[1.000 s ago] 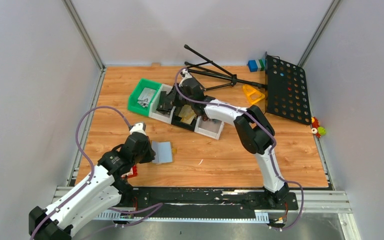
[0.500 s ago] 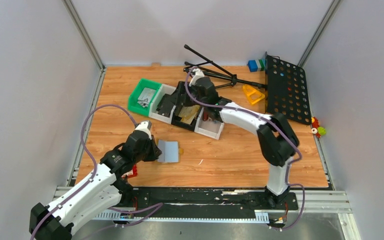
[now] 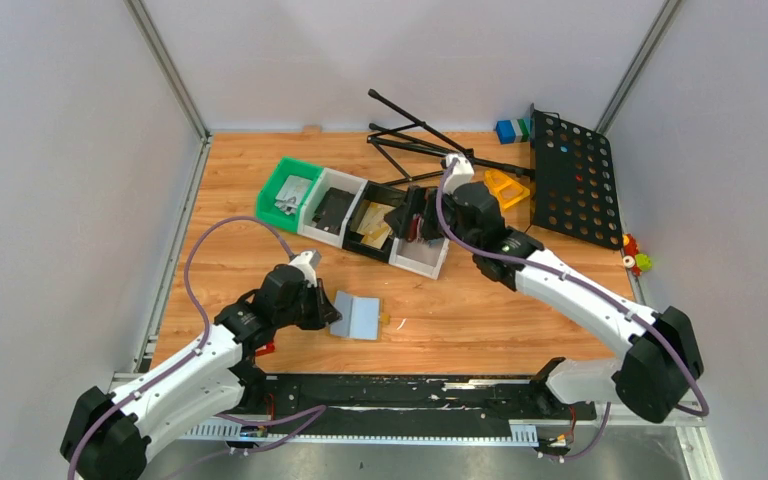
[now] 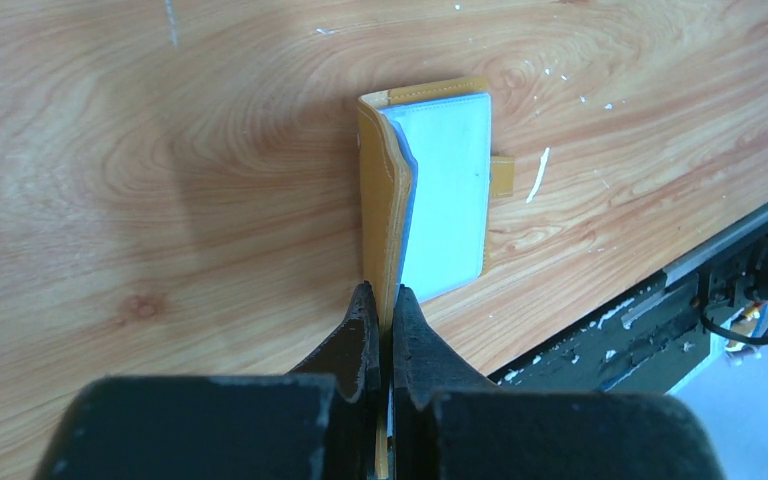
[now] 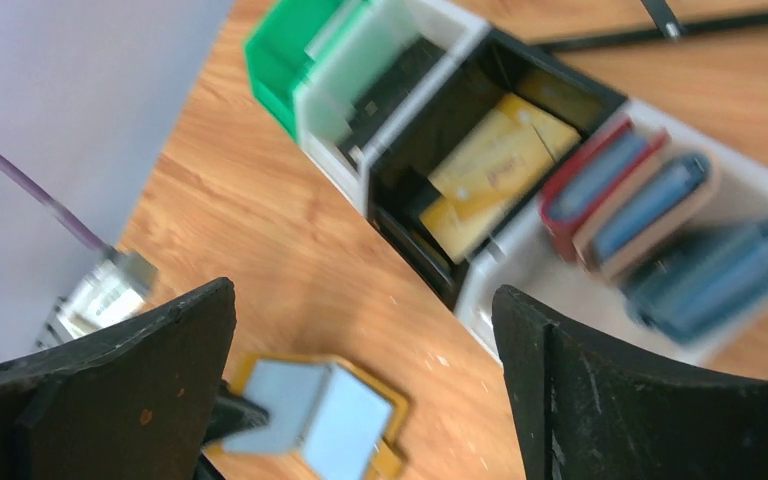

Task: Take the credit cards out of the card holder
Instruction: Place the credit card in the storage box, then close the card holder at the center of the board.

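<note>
The card holder (image 3: 358, 317) lies opened on the wooden table, its pale grey-blue lining up and a mustard edge showing. My left gripper (image 3: 328, 311) is shut on the holder's left flap; in the left wrist view its jaws (image 4: 387, 300) pinch the mustard edge of the card holder (image 4: 440, 195). Gold-tan credit cards (image 3: 376, 228) lie in the black bin (image 3: 358, 238). My right gripper (image 3: 400, 217) hovers open by the bins, holding nothing. In the right wrist view, the right gripper (image 5: 363, 292) stands wide above the table, with the credit cards (image 5: 495, 170) and card holder (image 5: 325, 420) below.
A green bin (image 3: 285, 192) and white bins (image 3: 422, 258) stand in a row; dark-red and blue wallets (image 5: 620, 195) fill one white bin. A black tripod (image 3: 430, 145), a yellow triangle (image 3: 505, 187) and a perforated black panel (image 3: 570, 178) lie at the back right.
My right gripper opened and rose toward the right. My left gripper carried the card holder to the right and nearer the front edge.
</note>
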`<action>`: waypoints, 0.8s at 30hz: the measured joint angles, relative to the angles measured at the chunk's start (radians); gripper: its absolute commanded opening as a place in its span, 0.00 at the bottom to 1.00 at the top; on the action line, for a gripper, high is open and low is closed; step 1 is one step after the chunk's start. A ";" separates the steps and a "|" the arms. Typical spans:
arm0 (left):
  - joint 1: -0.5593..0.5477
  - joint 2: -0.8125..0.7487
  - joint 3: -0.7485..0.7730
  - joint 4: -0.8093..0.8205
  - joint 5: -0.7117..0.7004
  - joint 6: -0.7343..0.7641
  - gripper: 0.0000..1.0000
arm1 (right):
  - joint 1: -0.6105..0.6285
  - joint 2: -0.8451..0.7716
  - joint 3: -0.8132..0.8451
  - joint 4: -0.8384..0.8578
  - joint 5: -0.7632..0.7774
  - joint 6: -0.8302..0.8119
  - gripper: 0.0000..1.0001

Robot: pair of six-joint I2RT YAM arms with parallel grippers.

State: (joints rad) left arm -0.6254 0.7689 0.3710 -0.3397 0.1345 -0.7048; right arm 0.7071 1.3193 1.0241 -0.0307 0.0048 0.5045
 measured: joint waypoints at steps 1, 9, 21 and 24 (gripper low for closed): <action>0.000 0.008 -0.002 0.007 0.007 0.000 0.00 | 0.000 -0.020 -0.021 -0.025 0.006 -0.004 1.00; -0.015 0.024 -0.023 0.064 0.042 -0.001 0.00 | -0.003 -0.365 -0.349 -0.094 0.000 -0.047 0.98; -0.153 0.098 -0.035 0.159 0.040 -0.039 0.00 | 0.003 -0.461 -0.523 -0.095 -0.245 0.015 0.83; -0.185 0.163 -0.023 0.187 0.040 -0.050 0.00 | 0.040 -0.436 -0.554 -0.095 -0.258 0.040 0.82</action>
State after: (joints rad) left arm -0.8108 0.9314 0.3481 -0.1532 0.1745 -0.7544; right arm 0.7471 0.8829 0.4698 -0.1253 -0.2535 0.5449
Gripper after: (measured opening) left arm 0.019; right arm 0.835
